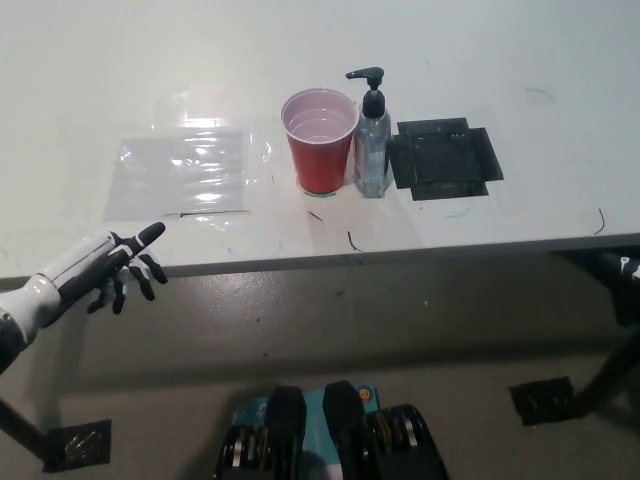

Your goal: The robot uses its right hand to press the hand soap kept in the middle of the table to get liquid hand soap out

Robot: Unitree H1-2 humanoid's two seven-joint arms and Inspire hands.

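One white left hand (105, 268) is seen at lower left, fingers spread, nothing held, at the table (120, 80) edge. The right hand is outside the frame. At upper centre, one soap pump bottle (372, 140) stands touching one red cup (320, 140). Also noted: one clear plastic sheet (180, 172), one black tray (443, 158).

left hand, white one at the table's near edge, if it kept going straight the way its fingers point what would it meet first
Probably the clear plastic sheet taped on the table. The left hand points up and right over the near edge, fingers apart, holding nothing. Its height above the table is unclear.
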